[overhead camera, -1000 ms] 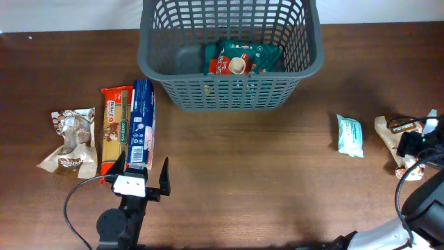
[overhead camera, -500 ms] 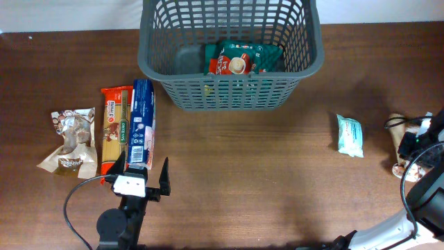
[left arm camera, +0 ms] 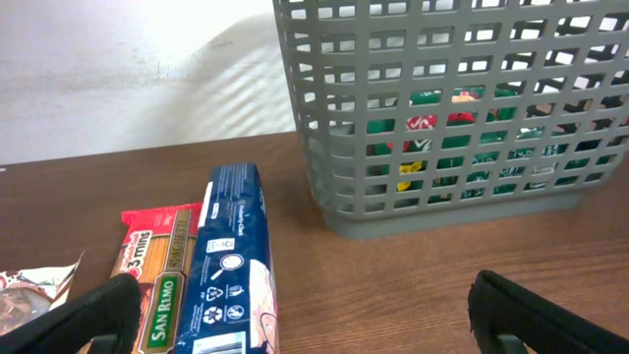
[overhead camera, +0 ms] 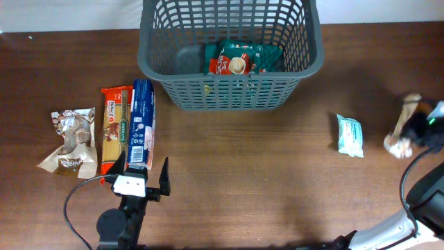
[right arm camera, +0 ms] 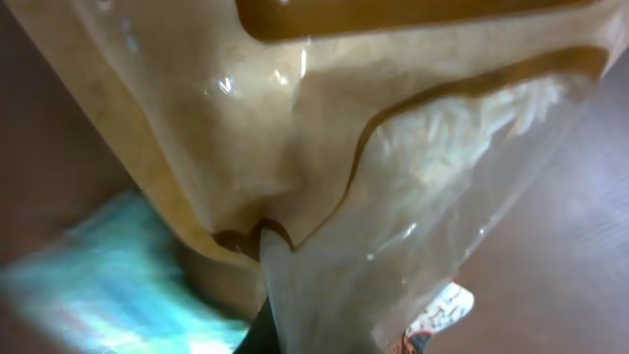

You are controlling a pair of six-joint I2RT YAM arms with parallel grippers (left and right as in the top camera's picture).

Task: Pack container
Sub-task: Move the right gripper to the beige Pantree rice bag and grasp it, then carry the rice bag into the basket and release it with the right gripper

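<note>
1 rice packet [right arm camera: 393,147], grains wrist-view-only, clenched by right gripper [overhead camera: 418,130]; left gripper [overhead camera: 141,169] agape.

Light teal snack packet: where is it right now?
Overhead view: the light teal snack packet lies flat on the brown wooden table, right of the dark grey lattice plastic basket and just left of the tan plastic packet.

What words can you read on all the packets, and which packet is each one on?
"SAN REMO": on the orange pasta packet.
"3 mins": same packet, near its top.
Blue box: print too small to read.
Red and green packet in the basket: too blurred.
Teal packet, brown packet, see-through bag: nothing readable.
</note>
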